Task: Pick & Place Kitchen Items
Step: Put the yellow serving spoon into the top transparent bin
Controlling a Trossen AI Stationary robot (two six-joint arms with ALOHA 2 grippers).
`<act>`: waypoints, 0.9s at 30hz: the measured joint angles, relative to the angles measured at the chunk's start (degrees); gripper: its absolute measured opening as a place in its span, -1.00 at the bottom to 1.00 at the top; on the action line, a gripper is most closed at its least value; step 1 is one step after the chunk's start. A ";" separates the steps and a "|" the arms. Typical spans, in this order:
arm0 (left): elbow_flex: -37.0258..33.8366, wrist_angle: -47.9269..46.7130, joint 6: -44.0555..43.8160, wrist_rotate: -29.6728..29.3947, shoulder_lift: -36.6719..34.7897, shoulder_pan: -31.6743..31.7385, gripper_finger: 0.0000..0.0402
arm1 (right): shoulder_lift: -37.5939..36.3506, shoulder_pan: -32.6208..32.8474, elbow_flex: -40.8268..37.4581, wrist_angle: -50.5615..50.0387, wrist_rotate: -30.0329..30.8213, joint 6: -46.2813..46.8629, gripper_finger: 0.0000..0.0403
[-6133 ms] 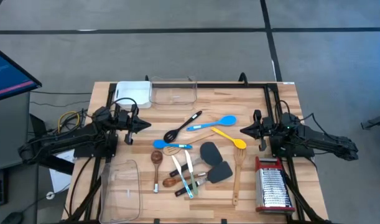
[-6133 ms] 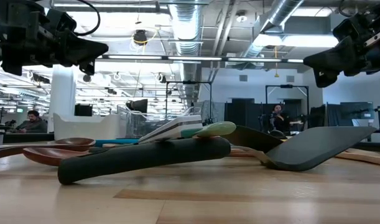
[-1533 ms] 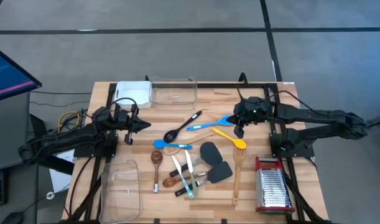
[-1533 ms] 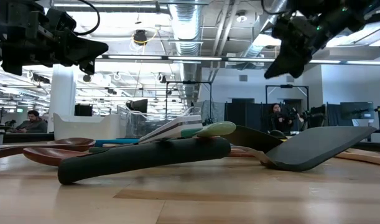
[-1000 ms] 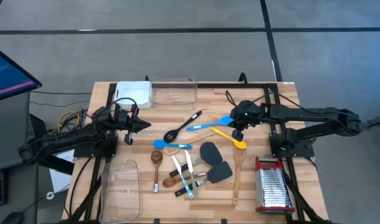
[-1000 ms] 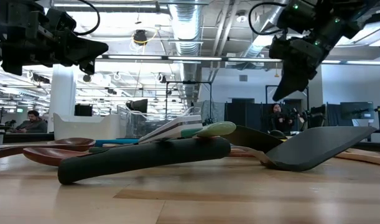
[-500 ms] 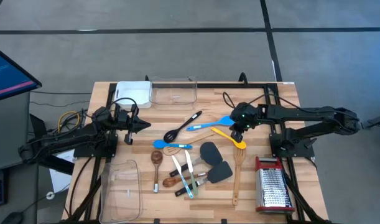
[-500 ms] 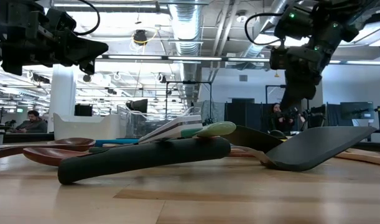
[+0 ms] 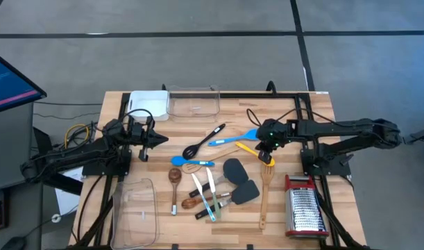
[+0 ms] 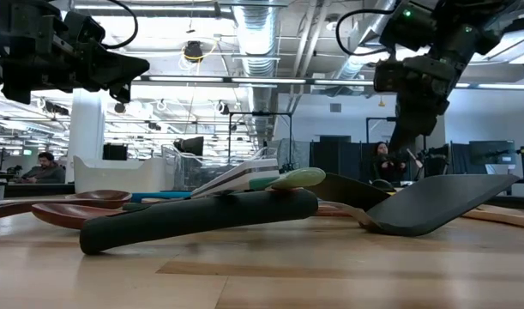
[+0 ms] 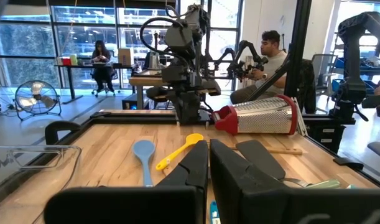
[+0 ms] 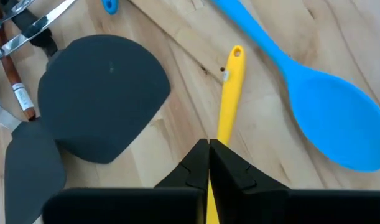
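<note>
A yellow silicone spoon [image 9: 255, 152] lies flat on the table right of centre, beside a blue silicone spoon [image 9: 241, 136]. My right gripper [image 9: 262, 144] hangs over the yellow spoon's handle [image 12: 229, 93] with its fingers shut and pointing down. The blue spoon's bowl [image 12: 320, 124] and a dark grey spatula blade [image 12: 99, 93] lie on either side of it. The other utensils lie in a loose pile [image 9: 208, 184] at the table's middle. My left gripper [image 9: 161, 139] waits shut and empty above the table's left side. My right gripper points down with its shut fingertips [image 12: 208, 152] over the middle of the yellow spoon's handle [image 12: 224, 127]. The fingers are still above the handle and do not touch it. The spoon lies flat on the table.
A steel grater with red trim [image 9: 305, 208] lies at the near right. A clear tub [image 9: 193, 102] and a white tray [image 9: 148, 104] stand at the far edge. Another clear tub [image 9: 135, 208] stands at the near left. People sit in the room beyond the table.
My right gripper has come down toward the yellow spoon and tipped further, so that its fingers point down at the handle. The utensils have kept their places.
</note>
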 joint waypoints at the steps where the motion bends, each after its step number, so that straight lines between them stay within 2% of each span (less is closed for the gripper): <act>1: 0.00 0.01 0.00 0.01 -0.01 0.01 -0.99 | 0.00 0.35 0.00 0.06 0.29 0.01 -0.91; 11: 0.00 0.02 0.00 0.03 -0.01 0.01 -0.99 | -0.02 1.81 0.00 0.93 0.85 -0.01 -0.52; 18: 0.00 0.00 0.00 0.05 -0.01 -0.01 -0.99 | -0.04 1.71 -1.93 1.74 6.24 -0.01 -0.22; 27: 0.00 0.00 0.02 0.07 -0.01 0.01 -0.99 | -0.04 1.71 -2.19 2.24 6.34 0.01 0.18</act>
